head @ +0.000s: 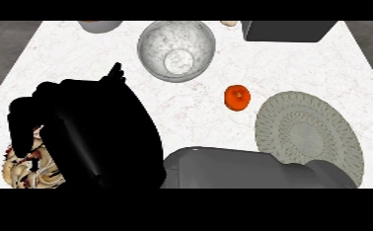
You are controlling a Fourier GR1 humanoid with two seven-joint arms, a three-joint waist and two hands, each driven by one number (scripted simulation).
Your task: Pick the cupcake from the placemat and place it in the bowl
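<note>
1. Head view: the right hand's (pixel 102 131) black fingers (pixel 22 121) curl round the cupcake (pixel 25 171) at the lower left, half hiding it.
2. Its grey forearm (pixel 241 168) comes in from the lower right; the left hand is out of sight.
3. The marbled bowl (pixel 157 37) lies up and right of the fingers, well apart.
4. Off right, the woven placemat (pixel 310 136) holds nothing; a small orange fruit (pixel 237 97) sits between it and the bowl.

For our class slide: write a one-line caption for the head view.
Black hand looms low left over the counter; grey bowl, round placemat and orange item beyond.
</note>
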